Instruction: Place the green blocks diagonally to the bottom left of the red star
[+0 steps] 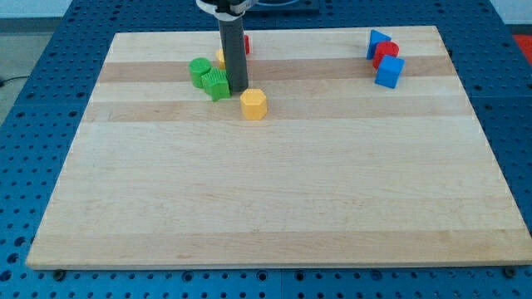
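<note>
Green blocks (209, 78) sit at the tabletop's (266, 199) 11 o'clock area, touching each other. My tip (238, 90) is just at their 3 o'clock; no pincer on this rod. Red star (246, 44) is mostly hidden behind the rod, at 1 o'clock from the greens. Yellow block (253, 105) is near. Step: nudging the greens; they look roughly placed, so next likely a small push toward 7 o'clock.
</note>
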Motion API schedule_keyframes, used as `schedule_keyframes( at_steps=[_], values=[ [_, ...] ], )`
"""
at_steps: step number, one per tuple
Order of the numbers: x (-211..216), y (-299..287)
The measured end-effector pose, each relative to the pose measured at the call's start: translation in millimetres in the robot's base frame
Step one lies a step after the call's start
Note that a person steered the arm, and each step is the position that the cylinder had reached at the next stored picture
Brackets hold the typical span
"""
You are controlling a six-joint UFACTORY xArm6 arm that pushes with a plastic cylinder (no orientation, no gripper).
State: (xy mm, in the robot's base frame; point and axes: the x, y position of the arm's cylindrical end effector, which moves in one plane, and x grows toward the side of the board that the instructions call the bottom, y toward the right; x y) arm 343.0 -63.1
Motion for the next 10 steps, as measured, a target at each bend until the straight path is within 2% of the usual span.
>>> schedule_keyframes(
  at_steps=[1,2,4,7,8,9,10],
  values=[
    [28,-1],
    [31,-17],
    [5,-37],
    [0,-37],
    [13,-47],
    [45,-74],
    [37,-121]
  ],
)
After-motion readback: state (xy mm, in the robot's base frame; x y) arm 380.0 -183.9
